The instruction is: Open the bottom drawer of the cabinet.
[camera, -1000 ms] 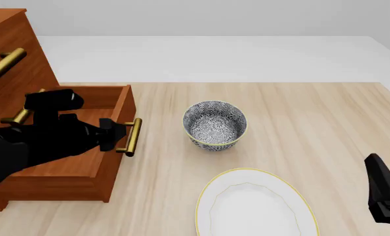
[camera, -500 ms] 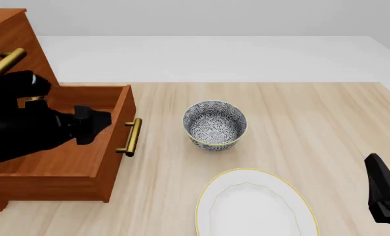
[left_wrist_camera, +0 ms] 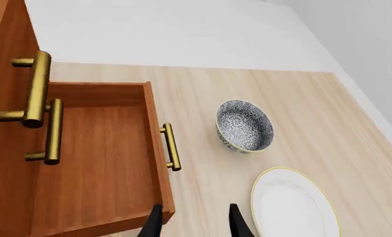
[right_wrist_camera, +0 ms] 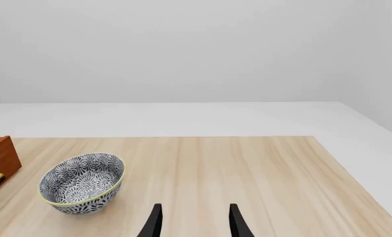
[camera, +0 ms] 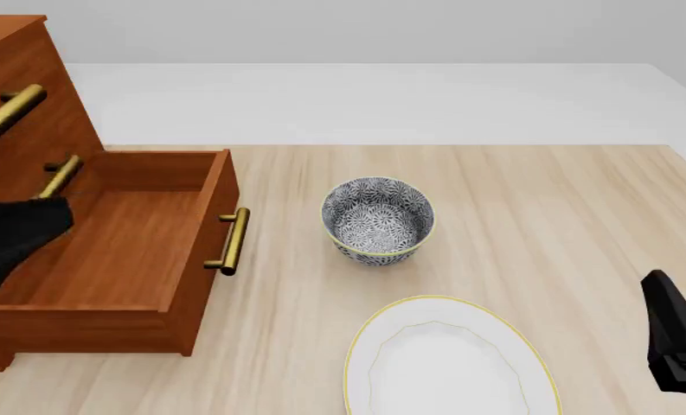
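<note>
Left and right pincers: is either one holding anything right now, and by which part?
Nothing is held. The left pincer is open above the table, clear of the bottom drawer and its handle. The right pincer is open and empty.

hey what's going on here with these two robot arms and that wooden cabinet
The bottom drawer of the large reddish-brown wooden cabinet stands pulled well out over the light wooden table, its brass bar handle free. The left gripper is open, holds nothing, and has drawn back from the handle it was at a second ago. The right gripper is open too, idle at the right. A patterned blue-and-white bowl and a white gold-rimmed plate sit untouched.
</note>
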